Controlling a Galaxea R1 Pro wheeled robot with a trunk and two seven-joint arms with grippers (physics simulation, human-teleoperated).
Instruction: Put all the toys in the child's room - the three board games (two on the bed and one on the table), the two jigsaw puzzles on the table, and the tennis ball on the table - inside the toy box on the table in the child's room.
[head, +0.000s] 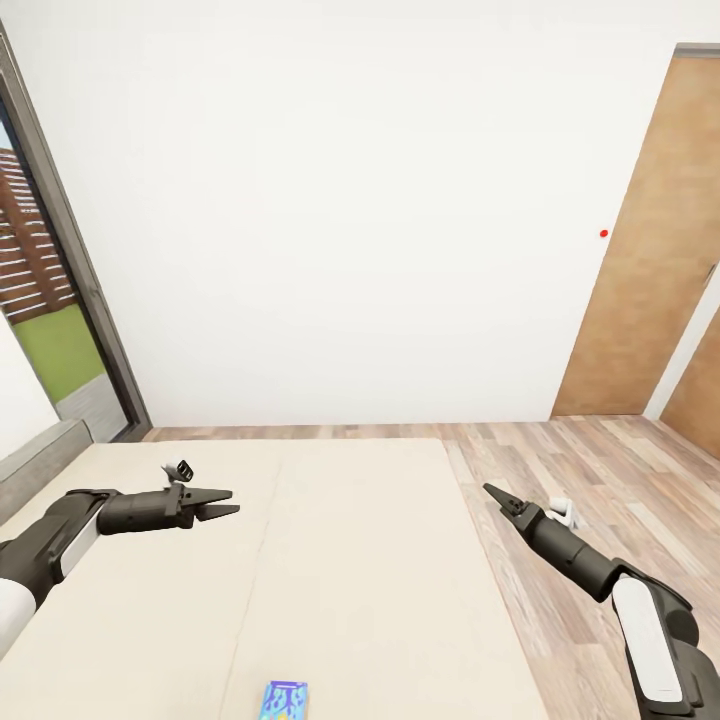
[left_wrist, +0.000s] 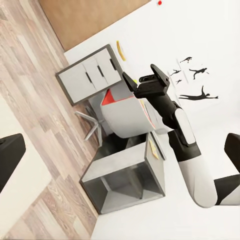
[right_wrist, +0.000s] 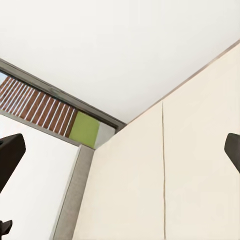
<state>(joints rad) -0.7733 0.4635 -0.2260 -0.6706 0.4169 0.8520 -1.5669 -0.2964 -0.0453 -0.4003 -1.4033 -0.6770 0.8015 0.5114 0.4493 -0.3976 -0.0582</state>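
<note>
Closest to us, at the near edge of the bed (head: 380, 560), lies a small blue game box (head: 284, 700), flat on the beige cover, partly cut off by the head view's lower edge. Nothing is touching it.

A little further out, our left claw (head: 228, 503) hangs over the bed's left half, pointing to the right, its two fingers spread apart and holding nothing. Our right claw (head: 493, 492) reaches forward just off the bed's right edge, over the wood floor (head: 600, 480); from the head view its fingers look drawn to one point, yet in the right wrist view the two finger tips (right_wrist: 10, 155) stand wide apart with only the bed, wall and window in view between them, so we call it released and empty.

From the left wrist we look across the room at the right arm (left_wrist: 185, 145), and behind it a grey tabletop (left_wrist: 125, 165) with a cabinet (left_wrist: 90, 75) beside it.

Beyond the bed stand the white wall (head: 350, 200), a dark-framed window (head: 60, 300) at left and a wooden door (head: 650, 260) at right.
</note>
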